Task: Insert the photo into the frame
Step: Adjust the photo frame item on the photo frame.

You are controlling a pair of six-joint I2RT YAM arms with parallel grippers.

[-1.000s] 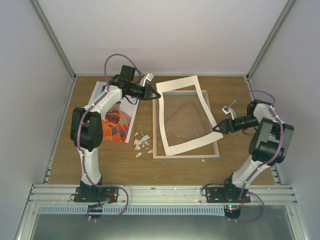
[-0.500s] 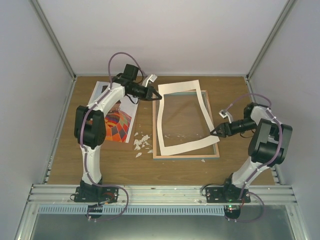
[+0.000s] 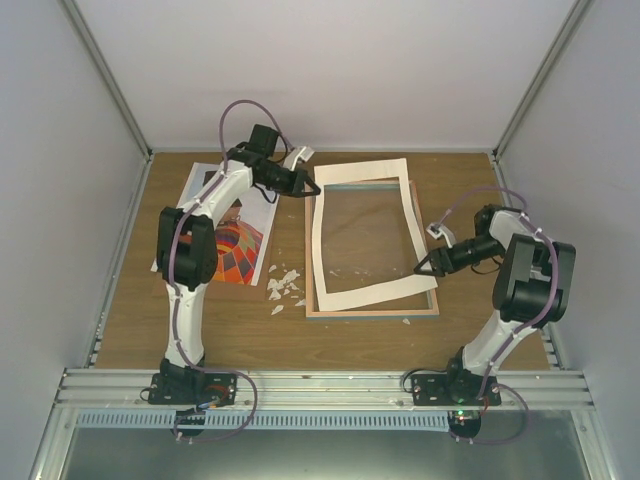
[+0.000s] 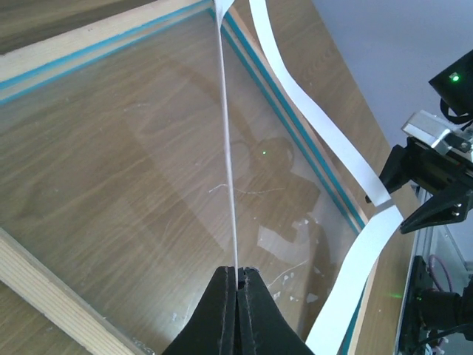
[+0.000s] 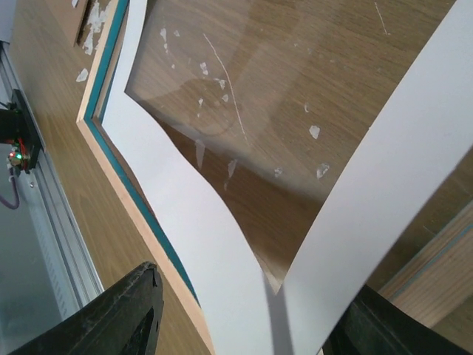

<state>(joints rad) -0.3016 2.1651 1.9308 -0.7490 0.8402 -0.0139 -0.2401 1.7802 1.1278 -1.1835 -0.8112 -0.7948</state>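
— On the left of the table (image 3: 200, 335), half under the left arm, is that the photo (image 3: 232, 250)?
— Yes. It lies flat, picture up, well apart from the frame (image 3: 360, 312). Nothing holds it.
— And the frame?
— It lies in the middle. The table's wood shows through the glass, and there is no print in it.
— What is the pale sheet over it?
— A mat (image 3: 360, 172), a cut-out border. It bows up above the frame and is not seated. The left gripper (image 3: 306, 187) is pinched tight on its far left corner. In the left wrist view the sheet runs edge-on out of the closed jaws.
— The right gripper (image 3: 424, 267)?
— Its jaws are wide. In its own view the fingers (image 5: 129, 307) stand at either side with the mat's near right corner between them. As far as I can tell, it touches neither.
— So how far along are we?
— Early, I'd judge. The photo step isn't begun. The mat is either being cleared away or being placed; I cannot tell which. What's left is to settle the mat, fetch the photo and lay it into the frame.
— Those white bits?
— Scraps (image 3: 285, 285) between photo and frame, with a few more on the glass
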